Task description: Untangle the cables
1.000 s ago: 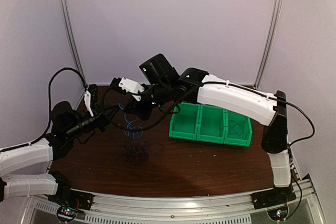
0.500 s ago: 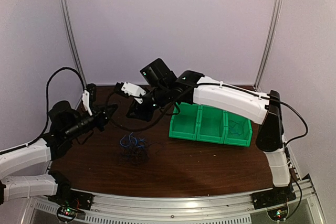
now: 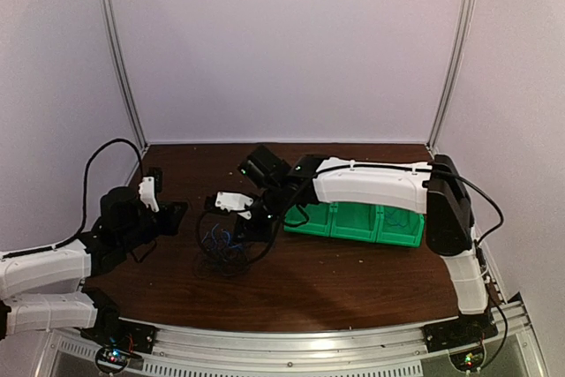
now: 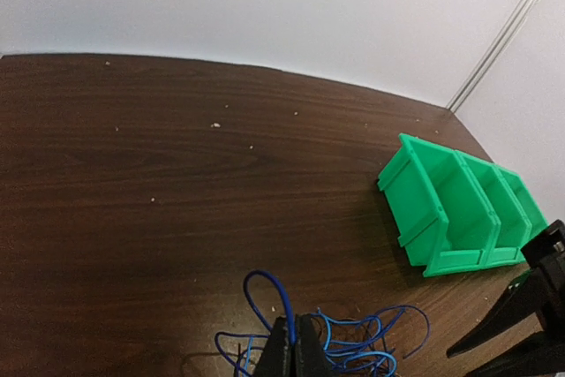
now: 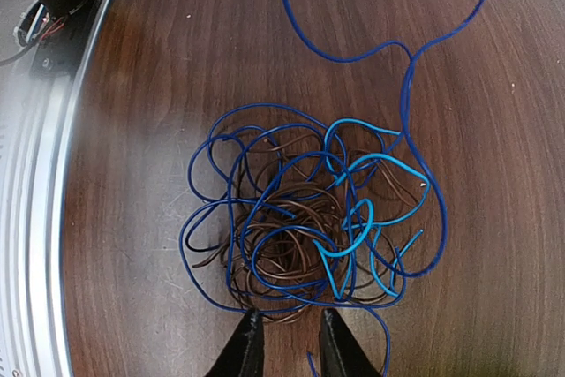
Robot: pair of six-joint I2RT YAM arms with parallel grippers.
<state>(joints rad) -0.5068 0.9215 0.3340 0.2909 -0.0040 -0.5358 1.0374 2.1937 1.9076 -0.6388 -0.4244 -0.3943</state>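
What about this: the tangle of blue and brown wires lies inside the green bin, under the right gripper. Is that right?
Not quite. The tangle of blue and brown wires lies on the table beside the green bin, not inside it, under the right gripper. The top external view shows it.

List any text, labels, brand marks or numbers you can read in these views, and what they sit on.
No readable text in any view.
green bins: plain walls, no label showing.
cables: no tags or print visible.
white arm covers: no marking legible, and too small in the top view to rule one out.
table: wood grain and pale specks only.
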